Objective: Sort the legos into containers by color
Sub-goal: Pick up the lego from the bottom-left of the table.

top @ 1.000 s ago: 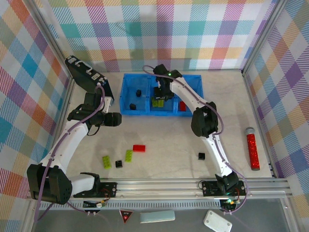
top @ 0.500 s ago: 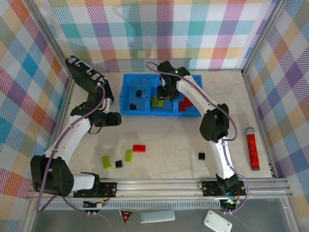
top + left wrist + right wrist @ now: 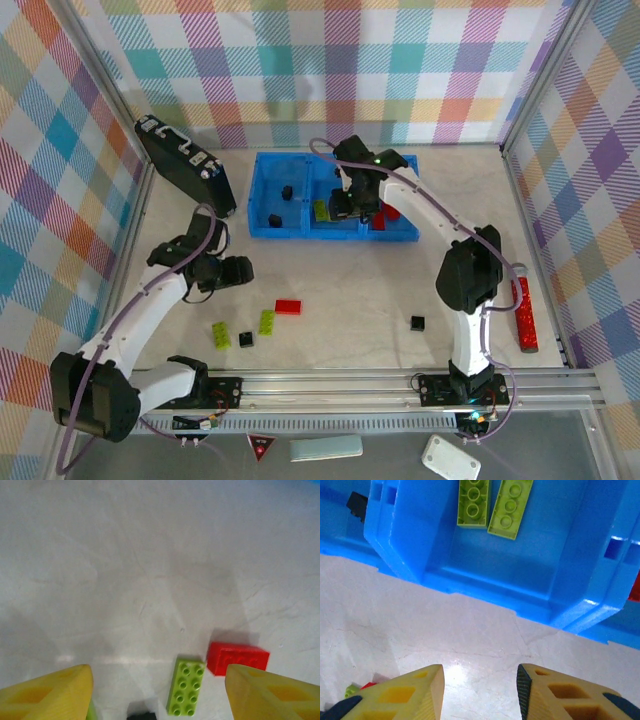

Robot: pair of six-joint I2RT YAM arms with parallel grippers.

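Note:
The blue tray [image 3: 262, 196] holds the containers: black legos [image 3: 287, 191] in the left one, lime-green bricks [image 3: 472, 502] in the middle one, red bricks [image 3: 380, 218] in the right one. Loose on the table lie a red brick [image 3: 288, 307], two green bricks [image 3: 267, 321] [image 3: 220, 334] and two black ones [image 3: 246, 339] [image 3: 417, 323]. My left gripper [image 3: 240, 272] hovers open just behind the loose group, and its wrist view has the green brick [image 3: 186, 686] and the red brick [image 3: 237, 658] between its fingers [image 3: 50, 692]. My right gripper [image 3: 348, 208] hangs open and empty over the tray's front wall [image 3: 485, 575].
A black case [image 3: 185, 170] leans at the back left, close to the tray. A red glittery cylinder [image 3: 522, 312] lies by the right wall. Checked walls close in three sides, and a metal rail [image 3: 400, 382] runs along the near edge.
My left arm has swung nearer, toward the loose bricks, with its jaws narrowing slightly. The right gripper has shifted right and toward the tray's front edge.

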